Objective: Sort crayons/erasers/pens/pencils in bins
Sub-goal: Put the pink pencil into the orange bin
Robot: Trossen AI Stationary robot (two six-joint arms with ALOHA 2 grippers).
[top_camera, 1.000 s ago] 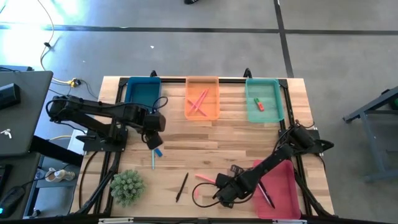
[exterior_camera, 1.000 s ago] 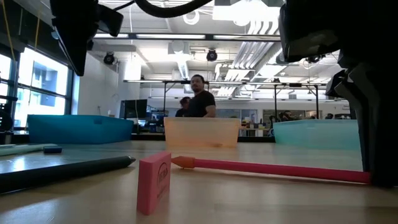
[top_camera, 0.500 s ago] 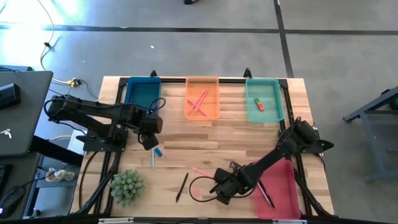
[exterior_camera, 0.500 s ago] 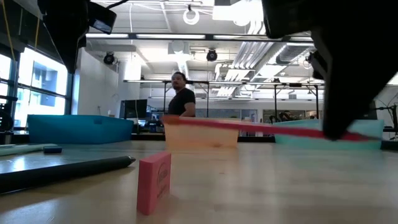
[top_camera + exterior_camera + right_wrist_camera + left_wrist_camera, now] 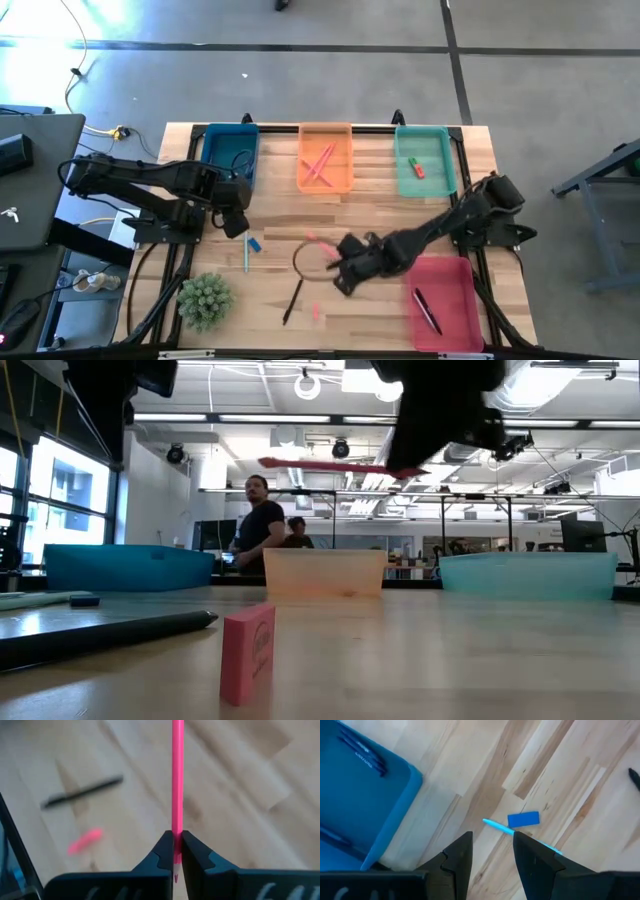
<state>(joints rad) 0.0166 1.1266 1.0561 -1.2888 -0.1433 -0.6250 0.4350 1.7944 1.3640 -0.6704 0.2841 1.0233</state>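
Bins (image 5: 229, 131) line the far edge, with a red one (image 5: 470, 322) near the right arm. Orange bin (image 5: 326, 131) holds pink sticks, teal (image 5: 425, 131) two erasers, the red a pen. Right gripper (image 5: 336, 272) is clenched on a pink stick (image 5: 177, 780), carried aloft. Left gripper (image 5: 492, 851) hovers, jaws parted and empty, above the blue eraser (image 5: 523, 819) and a light-blue stick (image 5: 246, 255). A black pen (image 5: 293, 299) and pink eraser (image 5: 248, 652) are left loose. The plant (image 5: 204, 300) probably obstructs nothing.

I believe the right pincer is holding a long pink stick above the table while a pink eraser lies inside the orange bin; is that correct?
Not quite. The pink eraser is not in the orange bin; it stands on the bare table, well short of the bins, as the low view shows. The rest holds: the right pincer is shut on the long pink stick, held above the table.
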